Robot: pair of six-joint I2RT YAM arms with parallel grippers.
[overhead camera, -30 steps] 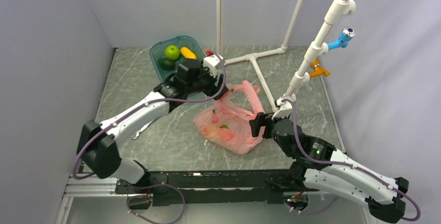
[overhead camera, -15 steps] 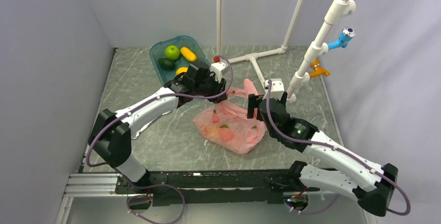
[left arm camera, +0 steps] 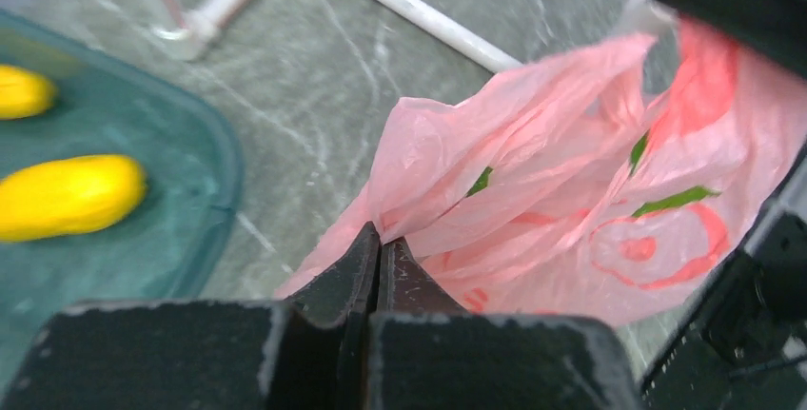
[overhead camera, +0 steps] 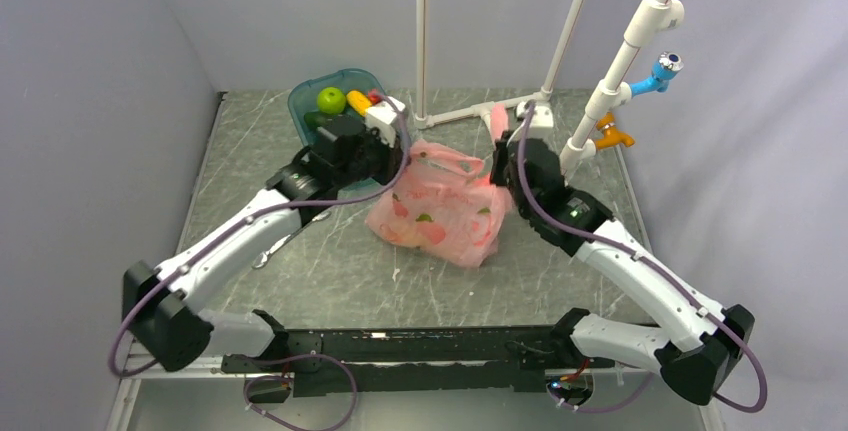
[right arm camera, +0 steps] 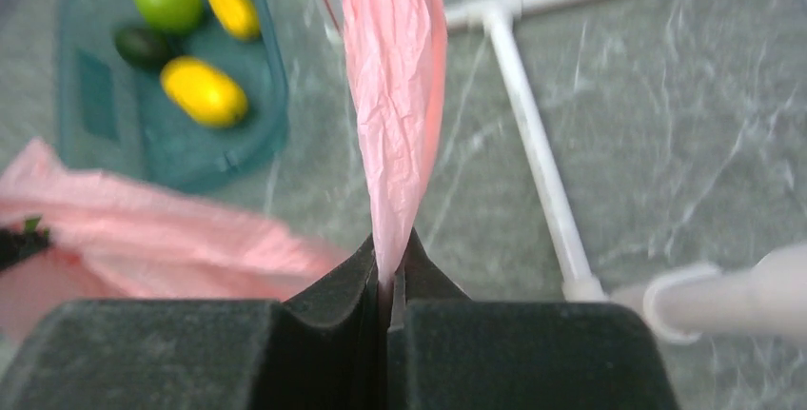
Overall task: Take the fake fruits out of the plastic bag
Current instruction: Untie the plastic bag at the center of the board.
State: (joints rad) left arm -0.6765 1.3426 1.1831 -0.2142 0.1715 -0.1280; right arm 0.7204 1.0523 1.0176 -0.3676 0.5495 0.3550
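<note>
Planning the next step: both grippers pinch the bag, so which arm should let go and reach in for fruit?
Left, likely: the left gripper pinches the plastic bag beside the tray; the right gripper holds a handle raised.

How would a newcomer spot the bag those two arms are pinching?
Look at the middle of the grey marbled table, between the two white arms. There lies the plastic bag, crinkly translucent pink, with the left gripper and the right gripper each shut on a fold of it. Unlike the hard teal tray behind it, it is soft and wrinkled.
</note>
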